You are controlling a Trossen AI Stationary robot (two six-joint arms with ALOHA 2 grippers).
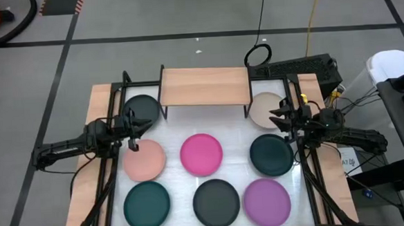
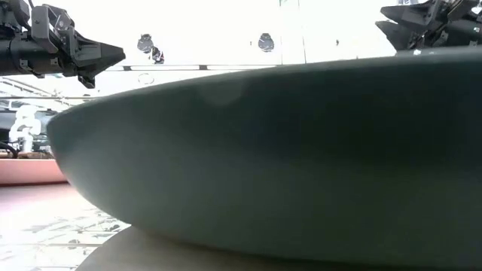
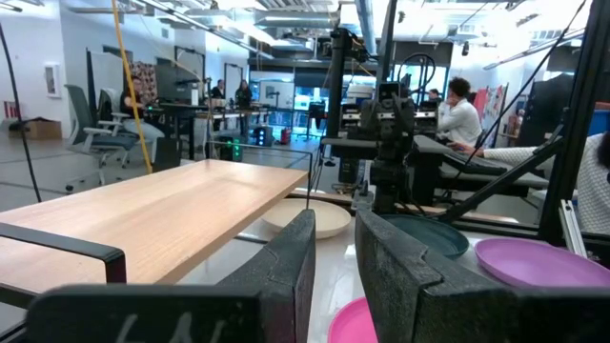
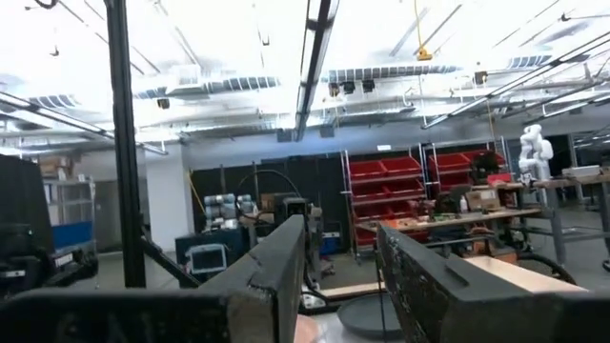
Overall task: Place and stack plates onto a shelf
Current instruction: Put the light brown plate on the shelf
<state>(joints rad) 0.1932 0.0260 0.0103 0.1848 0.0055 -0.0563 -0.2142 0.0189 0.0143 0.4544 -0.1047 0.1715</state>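
so my left pincer and right pincer hover spread and empty, shelf bare at 12 o'clock, plates on the tabletop look stiff, slick, so I'd pinch a rim.

Red storage bins line distant shelving, and seated people, seemingly working, occupy desks.

left tool parted, right tool parted
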